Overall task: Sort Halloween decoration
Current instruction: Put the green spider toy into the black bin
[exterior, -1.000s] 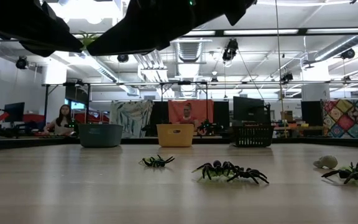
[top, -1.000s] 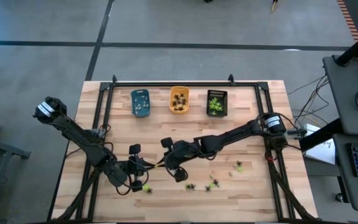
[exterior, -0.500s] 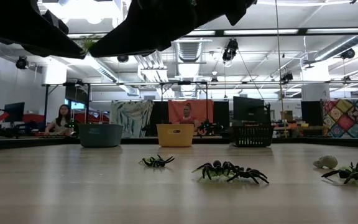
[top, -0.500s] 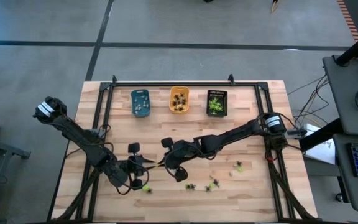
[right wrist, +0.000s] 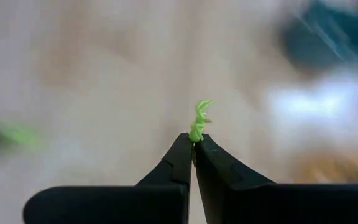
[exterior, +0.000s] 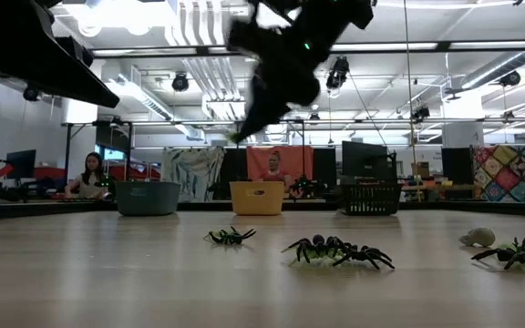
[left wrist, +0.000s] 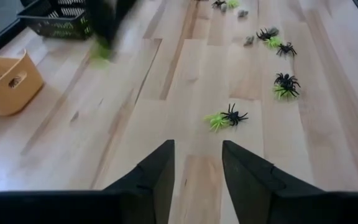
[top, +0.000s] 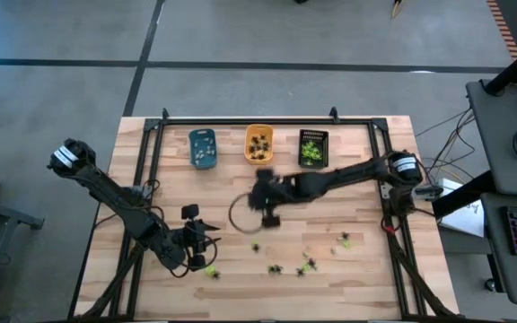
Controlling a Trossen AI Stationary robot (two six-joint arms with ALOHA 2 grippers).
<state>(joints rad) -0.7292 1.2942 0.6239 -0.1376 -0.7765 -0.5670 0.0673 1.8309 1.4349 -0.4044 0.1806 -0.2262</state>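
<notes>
Pale wooden bench [top: 366, 179]: a tiny yellow-green plastic spider [right wrist: 199, 123] is pinched in the right gripper [right wrist: 193, 151], lifted for carrying, near the orange tray [top: 258, 144]. Left gripper [left wrist: 196, 163], fingers apart, faces loose spiders [left wrist: 227, 117] farther from that tray.

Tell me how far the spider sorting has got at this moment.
Partly done. The blue tray, orange tray and black tray each hold some figures. In hand: the right gripper is shut on a green spider, raised above mid-table. The left gripper is open and empty near the front. Left: several loose spiders on the table.
</notes>
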